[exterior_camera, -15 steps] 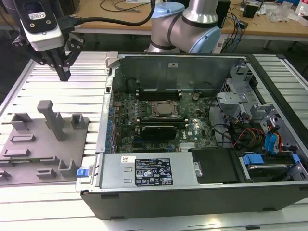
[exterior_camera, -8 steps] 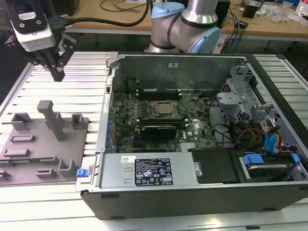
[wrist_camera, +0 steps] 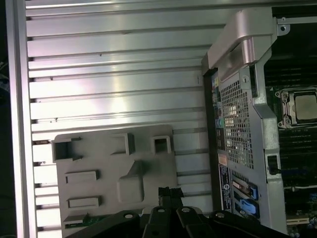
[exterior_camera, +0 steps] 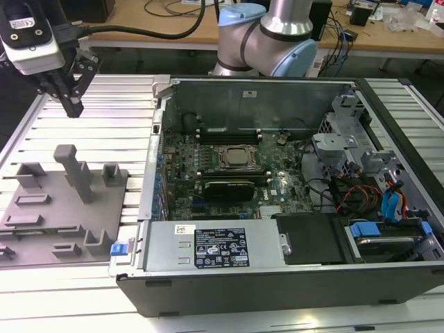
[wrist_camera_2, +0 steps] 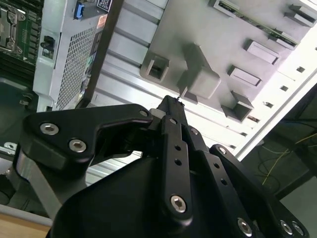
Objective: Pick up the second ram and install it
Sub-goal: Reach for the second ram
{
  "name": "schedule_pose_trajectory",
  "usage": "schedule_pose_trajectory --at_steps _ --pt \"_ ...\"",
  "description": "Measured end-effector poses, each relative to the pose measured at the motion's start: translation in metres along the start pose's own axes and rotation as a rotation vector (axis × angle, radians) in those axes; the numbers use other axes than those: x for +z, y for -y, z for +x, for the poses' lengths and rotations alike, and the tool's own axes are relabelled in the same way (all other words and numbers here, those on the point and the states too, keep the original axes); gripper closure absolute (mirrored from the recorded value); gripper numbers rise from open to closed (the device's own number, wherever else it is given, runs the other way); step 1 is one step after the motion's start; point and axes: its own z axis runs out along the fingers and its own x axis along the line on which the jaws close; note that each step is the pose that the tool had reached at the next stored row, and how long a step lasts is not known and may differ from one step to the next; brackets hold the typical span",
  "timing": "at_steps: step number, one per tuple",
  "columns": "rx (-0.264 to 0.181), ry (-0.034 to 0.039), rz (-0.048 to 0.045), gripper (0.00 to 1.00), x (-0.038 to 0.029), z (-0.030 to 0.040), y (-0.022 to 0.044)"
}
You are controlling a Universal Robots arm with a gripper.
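A: At 9 o'clock from the case point(exterior_camera: 277, 291), exterior view: grey fixture point(exterior_camera: 69, 218). The gripper point(exterior_camera: 72, 107) hovers at its 12 o'clock, fingers pinched together, holding nothing.
B: Second ram?
A: Second ram point(wrist_camera: 81, 219), first wrist view, lies in a fixture edge slot, ungrasped. Pick-up and install are both outstanding.

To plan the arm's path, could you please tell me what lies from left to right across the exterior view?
Gray parts fixture → CPU socket → blue cables.
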Motion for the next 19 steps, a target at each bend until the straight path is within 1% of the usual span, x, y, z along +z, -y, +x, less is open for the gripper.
schedule_pose_trajectory --at_steps 6,13,15,19 --pt "0.0 0.0 -0.0001 0.89 0.0002 0.0102 0.0008" --pt "0.0 0.0 -0.0001 0.89 0.0004 0.0178 0.0014" --pt "0.0 0.0 0.0 0.89 0.0005 0.0218 0.0017" --pt "0.0 0.0 0.0 0.89 0.0008 0.0322 0.0025"
